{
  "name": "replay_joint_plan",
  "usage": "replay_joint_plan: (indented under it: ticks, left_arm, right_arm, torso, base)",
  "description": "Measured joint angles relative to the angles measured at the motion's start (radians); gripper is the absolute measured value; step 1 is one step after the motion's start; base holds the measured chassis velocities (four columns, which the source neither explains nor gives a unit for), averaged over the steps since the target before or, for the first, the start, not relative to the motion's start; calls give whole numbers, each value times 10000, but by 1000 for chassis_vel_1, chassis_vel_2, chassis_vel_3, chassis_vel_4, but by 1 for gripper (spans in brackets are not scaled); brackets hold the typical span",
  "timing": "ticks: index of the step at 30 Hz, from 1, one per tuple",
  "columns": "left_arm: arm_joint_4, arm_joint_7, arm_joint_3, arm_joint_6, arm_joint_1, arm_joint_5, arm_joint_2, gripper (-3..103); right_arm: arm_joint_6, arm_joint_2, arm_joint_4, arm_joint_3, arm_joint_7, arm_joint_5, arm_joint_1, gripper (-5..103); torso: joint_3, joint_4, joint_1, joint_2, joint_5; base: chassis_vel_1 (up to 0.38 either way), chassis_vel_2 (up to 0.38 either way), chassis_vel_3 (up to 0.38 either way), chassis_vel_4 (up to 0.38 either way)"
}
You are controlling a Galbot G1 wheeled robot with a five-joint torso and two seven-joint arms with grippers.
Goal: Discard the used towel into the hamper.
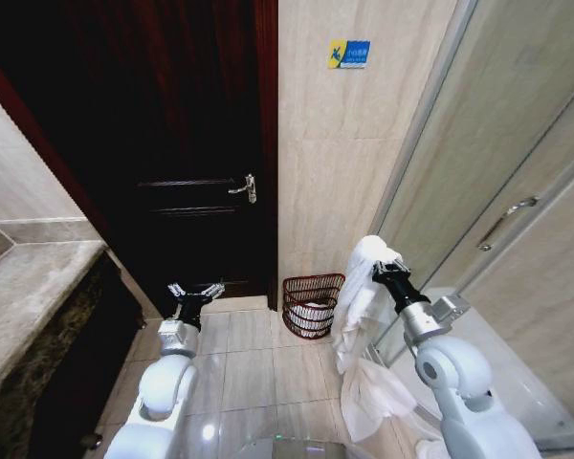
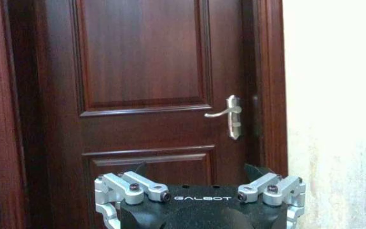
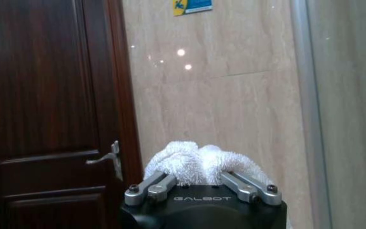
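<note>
My right gripper [image 1: 381, 270] is shut on the used towel [image 1: 362, 325], a white terry cloth that hangs from the fingers down toward the floor. In the right wrist view the towel [image 3: 199, 162] bunches up between the right gripper [image 3: 201, 177] fingers. The hamper [image 1: 312, 304], a small dark reddish-brown open-weave basket, stands on the tiled floor against the wall, just left of and below the held towel. My left gripper [image 1: 195, 291] is open and empty in front of the dark door; the left wrist view shows the left gripper [image 2: 199, 177] facing that door.
A dark wooden door [image 1: 187, 143] with a metal handle [image 1: 245, 188] is ahead on the left. A stone counter [image 1: 29, 287] runs along the left side. A glass shower enclosure [image 1: 507, 210] stands to the right. Beige tiled wall [image 1: 335, 153] rises behind the hamper.
</note>
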Motion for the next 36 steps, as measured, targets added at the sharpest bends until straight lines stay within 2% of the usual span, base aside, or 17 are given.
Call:
replay_joint_plan:
  ticks: [14, 18, 22, 26, 33, 36]
  left_arm:
    - [261, 12, -47, -51, -115, -8, -101, 100]
    - [386, 39, -295, -177, -95, -8, -91, 100]
    - [497, 178, -597, -355, -8, 0, -174, 100]
    - [564, 233, -780, -569, 326, 36, -397, 100]
    - [796, 340, -681, -884, 437, 370, -808, 100]
    - [880, 362, -464, -994, 354, 607, -800, 100]
  right_arm:
    - [244, -61, -78, 235, 105, 21, 27, 8]
    - [430, -149, -108, 346, 413, 16, 421, 8]
    - [405, -356, 52, 484, 715, 106, 1046, 8]
    - [55, -830, 222, 581, 1151, 724, 2120, 8]
    - [-523, -1131, 113, 511, 1579, 1420, 3597, 8]
    - [-846, -1454, -263, 272, 2004, 2062, 5004, 8]
  torso:
    - [0, -2, 0, 0, 1]
    - [0, -3, 0, 0, 2]
    - [1, -2, 1, 0, 2]
    - [0, 1, 1, 0, 2]
    - [1, -2, 0, 0, 2]
    - [1, -2, 1, -1, 5]
  base:
    - [39, 44, -42, -45]
    - [0, 0, 0, 0]
    - [0, 0, 0, 0]
    - [0, 0, 0, 0]
    - [0, 0, 0, 0]
    - [0, 0, 0, 0]
